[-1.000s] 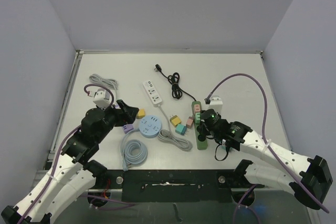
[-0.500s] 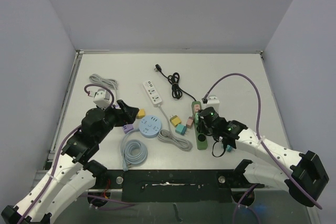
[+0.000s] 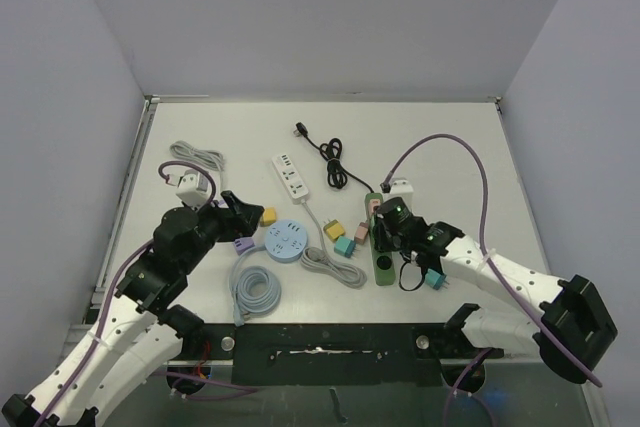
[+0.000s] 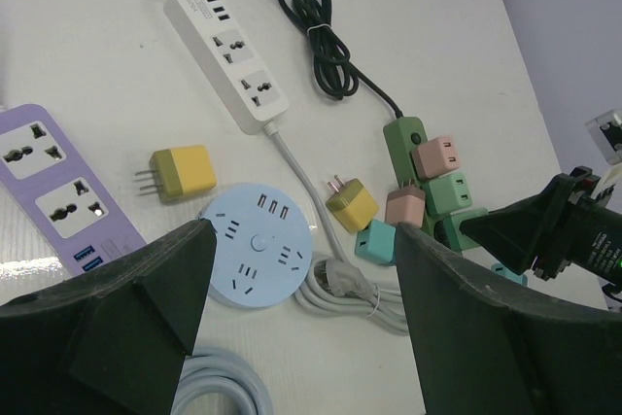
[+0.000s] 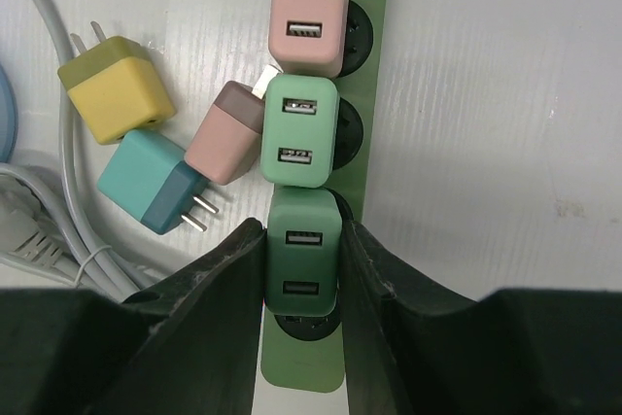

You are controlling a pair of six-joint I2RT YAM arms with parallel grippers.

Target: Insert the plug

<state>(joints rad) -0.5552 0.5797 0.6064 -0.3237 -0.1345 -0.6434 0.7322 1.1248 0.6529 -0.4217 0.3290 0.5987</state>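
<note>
2 fingers of the right end effector (image 5: pixel 303 240) pinch the dark green plug (image 5: pixel 303 252) — directly between them, at the near end of the green strip (image 5: pixel 374 94) running lengthwise ahead; left end effector (image 4: pixel 303 245) spread, well apart.

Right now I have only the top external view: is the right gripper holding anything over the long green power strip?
Observer: Yes. The right wrist view shows the right gripper closed on a dark green USB charger cube standing on the long green power strip.
Operator: Are other sockets taken?
Observer: Two next to it: a mint green USB charger and, beyond that, a pink USB charger.
Operator: And the left gripper?
Observer: The left wrist view shows the left gripper open, with nothing between its fingers.
</note>
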